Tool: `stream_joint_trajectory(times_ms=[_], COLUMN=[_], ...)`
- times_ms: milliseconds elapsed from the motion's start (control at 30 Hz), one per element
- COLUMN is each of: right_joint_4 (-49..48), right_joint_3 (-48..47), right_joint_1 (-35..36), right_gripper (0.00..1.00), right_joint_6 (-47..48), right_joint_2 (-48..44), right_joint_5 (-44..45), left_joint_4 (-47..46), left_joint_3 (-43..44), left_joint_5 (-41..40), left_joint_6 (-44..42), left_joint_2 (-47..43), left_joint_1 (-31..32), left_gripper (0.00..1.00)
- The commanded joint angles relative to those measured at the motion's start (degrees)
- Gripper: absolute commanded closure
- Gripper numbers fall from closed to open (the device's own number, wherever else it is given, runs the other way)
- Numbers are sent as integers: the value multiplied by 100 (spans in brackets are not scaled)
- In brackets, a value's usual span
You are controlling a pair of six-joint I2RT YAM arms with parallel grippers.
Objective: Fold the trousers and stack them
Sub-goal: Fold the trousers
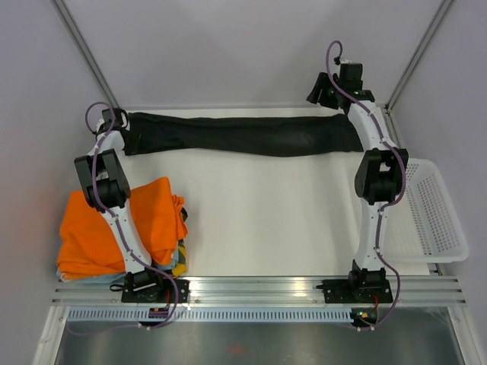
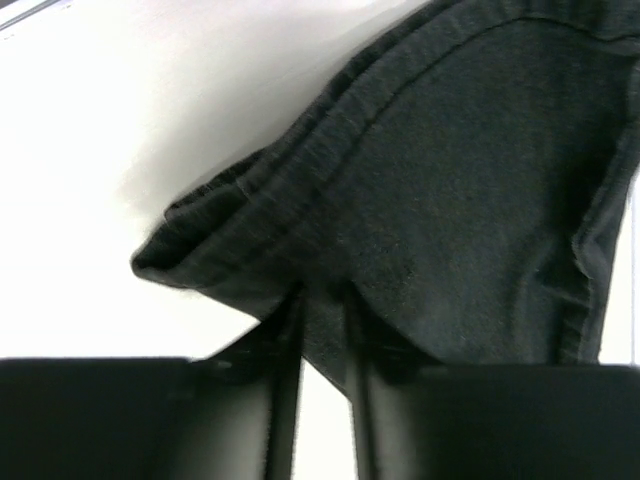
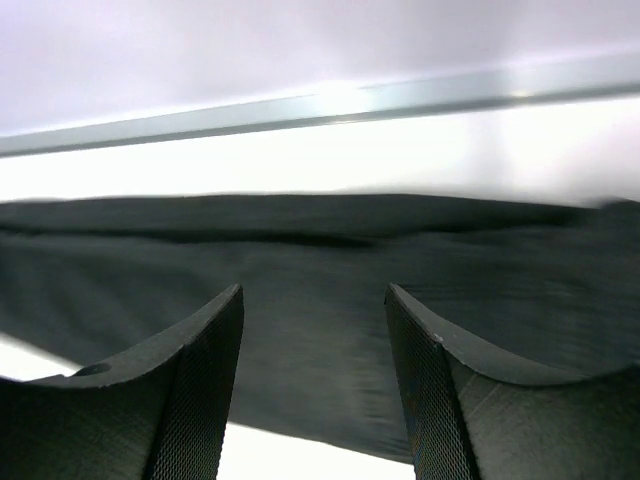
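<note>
Lying flat along the far side of the worktop, the trousers (image 1: 243, 135) stretch as one long black band from the left claw (image 2: 320, 300) across to the right claw (image 3: 312, 300). The left claw is nearly shut over the hem corner, with no cloth pinched between its narrow fingers yet. The right claw stands released, its fingers apart well above the fabric at the other end and holding nothing.

The risk sits mostly with the coming left pinch. It may take so little cloth, so near the edge, that a pull could slide the hem free. It may also catch only the upper layer, which would let the layers part during the fold. If the right claw comes down shallow it may likewise grip one layer only, and an uneven lift would twist the band.

Count: one pair of trousers and two claws. One orange garment (image 1: 156, 213) lies behind the left claw toward its base, on top of a small pile whose number I cannot tell. One white basket (image 1: 434, 220) sits outward of the right claw.
</note>
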State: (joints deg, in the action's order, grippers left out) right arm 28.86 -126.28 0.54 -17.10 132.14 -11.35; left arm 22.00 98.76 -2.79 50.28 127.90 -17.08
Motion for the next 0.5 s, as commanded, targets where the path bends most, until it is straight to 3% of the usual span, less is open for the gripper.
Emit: stream_joint_trajectory(times_ms=[0,67,233,467], right_joint_4=[-547,-680,-505,-610], right_joint_3=[278,411,253,235], right_joint_1=[411,754,1553,1713], right_gripper=[35,35,35,35], right_joint_6=[-258,-390,-74,-118], right_joint_2=[-215,-66,277,488], right_joint_5=[-771,-1026,-930,-895], left_joint_4=[-222,-275,-310,-223], left_joint_3=[275,354,600,838], left_joint_5=[50,41,-72,24], left_joint_6=[113,17,-501,-871], left_joint_2=[209,209,-114,-546], left_joint_1=[-67,-67,-67,-102], left_gripper=[77,98,98,98])
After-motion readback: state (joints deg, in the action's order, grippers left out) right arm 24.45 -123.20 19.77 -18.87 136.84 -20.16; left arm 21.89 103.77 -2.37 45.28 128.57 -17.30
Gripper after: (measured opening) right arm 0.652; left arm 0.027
